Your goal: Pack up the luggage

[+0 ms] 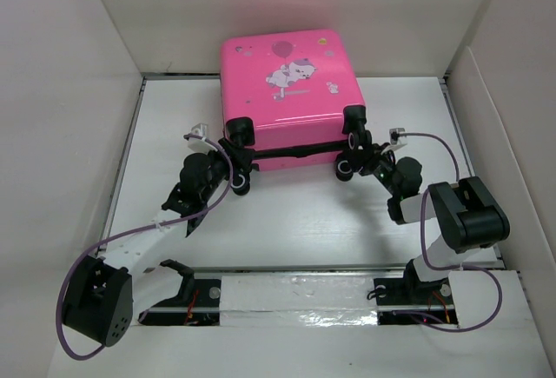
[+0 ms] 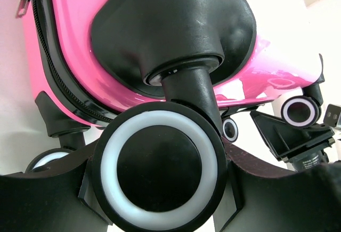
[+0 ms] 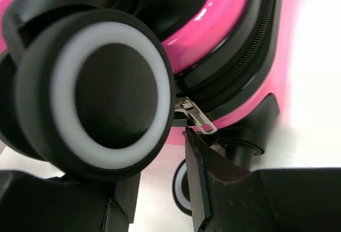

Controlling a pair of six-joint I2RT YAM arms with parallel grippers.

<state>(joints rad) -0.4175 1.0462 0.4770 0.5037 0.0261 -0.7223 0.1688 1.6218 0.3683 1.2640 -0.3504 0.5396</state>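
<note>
The luggage [image 1: 287,74] is a bright-pink suitcase with a cartoon print. It lies flat and zipped at the back of the table, wheels toward me. My left gripper [image 1: 236,169] is at its front-left corner. In the left wrist view, a black wheel with a white ring [image 2: 160,170] fills the gap of the gripper [image 2: 160,194], a finger against each side. My right gripper [image 1: 356,156] is at the front-right corner. In its wrist view the gripper [image 3: 154,189] stands open; a wheel [image 3: 101,98] hangs over its left finger, and the metal zipper pull [image 3: 200,120] lies just above the right fingertip.
White walls [image 1: 61,91] box in the table on the left, back and right. A metal rail [image 1: 295,295] with the arm bases runs along the near edge. Three more wheels [image 2: 300,112] and my right arm [image 2: 298,141] appear in the left wrist view.
</note>
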